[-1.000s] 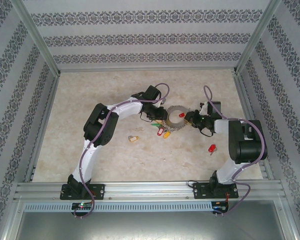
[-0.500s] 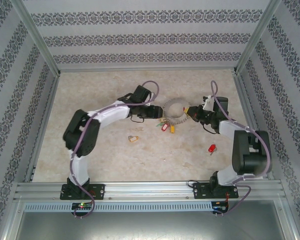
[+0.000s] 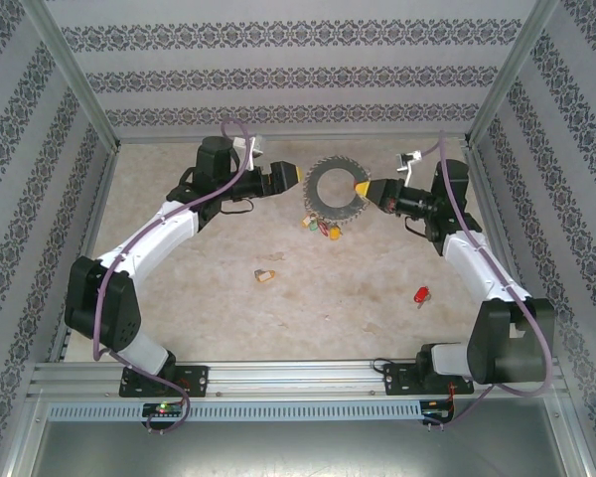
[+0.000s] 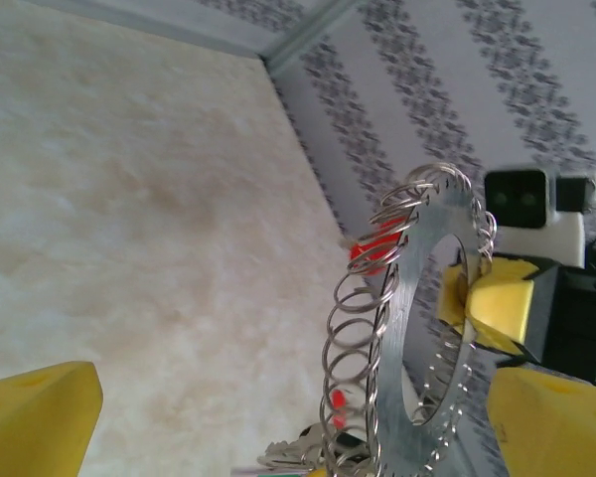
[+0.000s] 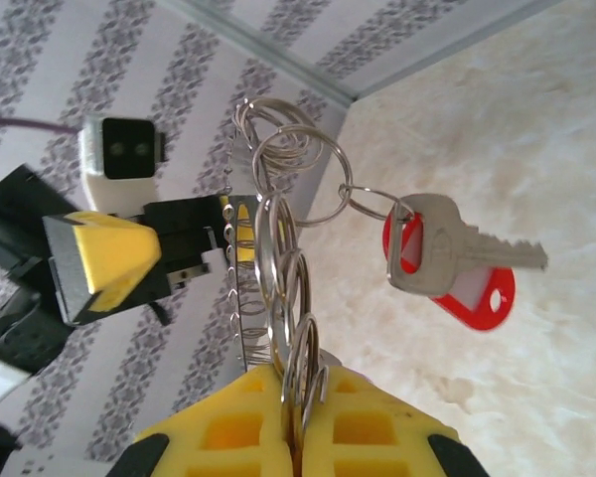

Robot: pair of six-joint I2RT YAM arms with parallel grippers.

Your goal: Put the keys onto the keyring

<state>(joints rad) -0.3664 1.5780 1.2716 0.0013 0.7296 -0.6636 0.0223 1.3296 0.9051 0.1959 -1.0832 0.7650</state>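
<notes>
While the right gripper [image 5: 296,437] is clamped tight on the rim of the keyring [image 3: 335,186], holding the hoop up off the table [image 3: 179,298] toward its far end, the left gripper [image 3: 284,177] stands with its jaws spread wide and nothing between them, just left of the hoop and not touching it. Seen from the left wrist, the hoop stands nearly edge-on between the two yellow fingers [image 4: 35,412], closer to the right-hand one. Some keys already hang from it: a bunch with coloured tags [image 3: 319,226] dangles under the lower rim, and a silver key with a red tag [image 5: 447,263] hangs from a small loop on the side the right wrist sees. What the coming move hinges on, I'd say, is the hoop's left rim; the loose keys both lie back toward the near edge, well apart from the hoop. The brass key [image 3: 266,276] sits on the left arm's side of the middle, its length running roughly left to right as far as I can tell; the red-tagged key [image 3: 421,295] lies off beside the right arm. With the right arm busy holding, the free left gripper looks the one to go, and the hoop's left rim is the place for it to close, just to the right of where it hangs
</notes>
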